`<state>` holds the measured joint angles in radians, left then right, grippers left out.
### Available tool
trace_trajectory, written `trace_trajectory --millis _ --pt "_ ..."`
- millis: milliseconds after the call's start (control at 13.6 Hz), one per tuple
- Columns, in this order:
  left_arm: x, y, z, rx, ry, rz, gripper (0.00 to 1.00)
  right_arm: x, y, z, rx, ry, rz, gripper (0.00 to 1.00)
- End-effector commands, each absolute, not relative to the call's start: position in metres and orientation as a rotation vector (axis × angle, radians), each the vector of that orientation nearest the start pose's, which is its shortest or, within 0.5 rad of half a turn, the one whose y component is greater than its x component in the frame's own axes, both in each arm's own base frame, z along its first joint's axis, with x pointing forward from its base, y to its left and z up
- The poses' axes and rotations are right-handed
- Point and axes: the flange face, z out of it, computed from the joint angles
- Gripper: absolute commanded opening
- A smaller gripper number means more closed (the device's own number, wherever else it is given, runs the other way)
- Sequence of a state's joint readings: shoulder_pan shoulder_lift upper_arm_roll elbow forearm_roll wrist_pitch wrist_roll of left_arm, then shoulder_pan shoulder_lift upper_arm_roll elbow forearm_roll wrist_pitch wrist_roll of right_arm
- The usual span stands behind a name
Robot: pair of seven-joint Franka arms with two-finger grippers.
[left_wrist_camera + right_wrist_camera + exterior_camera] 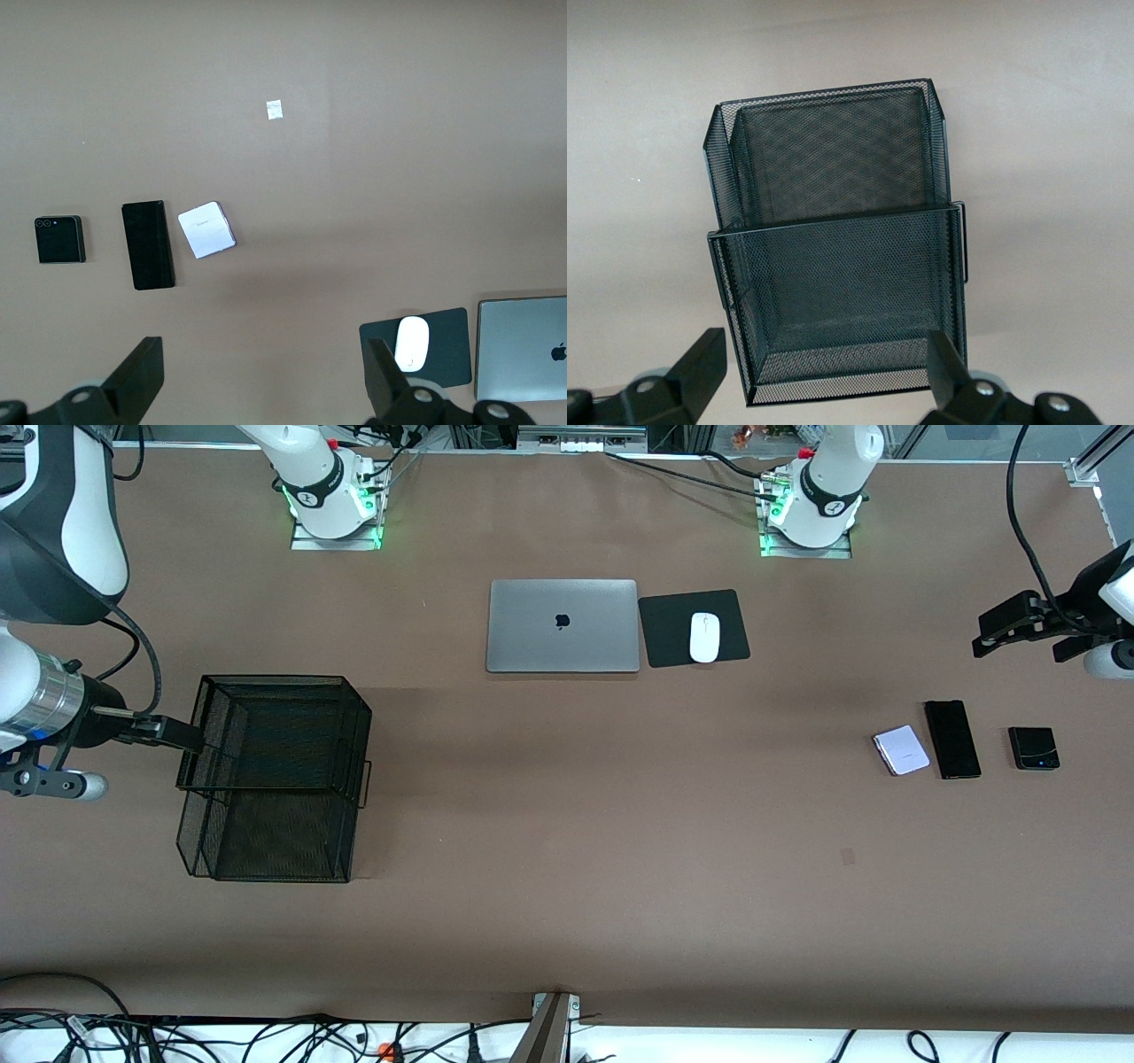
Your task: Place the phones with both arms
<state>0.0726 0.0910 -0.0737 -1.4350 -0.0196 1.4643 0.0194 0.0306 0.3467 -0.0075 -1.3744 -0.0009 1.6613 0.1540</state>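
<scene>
A brown tabletop [567, 921] seen from above, with two white robot arms based along its far edge.

Three phones lie in a row near the edge at the left arm's end, about midway between the far and near edges. The pale lavender phone [901, 750] is squarish and slightly turned, just beside the long black phone [952, 739]. The small black phone [1033, 747] sits a little apart, closest to that end edge.

The left tool [1005, 631] hangs in the air over the tabletop at that same end, its fingers [142, 376] spread wide and holding nothing.

At the right arm's end stands a black wire-mesh basket [275, 779] with two compartments. The right tool [168, 732] hovers at the basket's rim, its fingers [700, 363] spread apart and empty.

Toward the middle of the far edge rest a closed grey laptop [563, 625] and a white mouse [704, 638] on a black pad [664, 631].
</scene>
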Motion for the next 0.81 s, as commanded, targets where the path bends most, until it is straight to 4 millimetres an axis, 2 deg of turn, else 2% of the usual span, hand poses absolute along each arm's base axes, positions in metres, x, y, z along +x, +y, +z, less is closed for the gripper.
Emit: trace_trajectory --millis 0,294,514,734 --pt "0.568 0.005 0.63 -3.172 0.032 0.096 1.0 0.652 0.017 0.516 -3.119 0.229 0.086 1.0" --pt "0.566 0.008 0.629 -3.17 0.037 0.105 1.0 0.653 0.013 0.516 -3.12 0.229 0.086 1.0" --pt "0.565 0.021 0.628 -3.135 0.02 0.123 1.0 0.653 0.013 0.516 -3.119 0.224 0.086 1.0" --pt "0.565 0.035 0.618 -3.128 -0.009 0.154 1.0 0.653 0.014 0.515 -3.115 0.218 0.087 1.0"
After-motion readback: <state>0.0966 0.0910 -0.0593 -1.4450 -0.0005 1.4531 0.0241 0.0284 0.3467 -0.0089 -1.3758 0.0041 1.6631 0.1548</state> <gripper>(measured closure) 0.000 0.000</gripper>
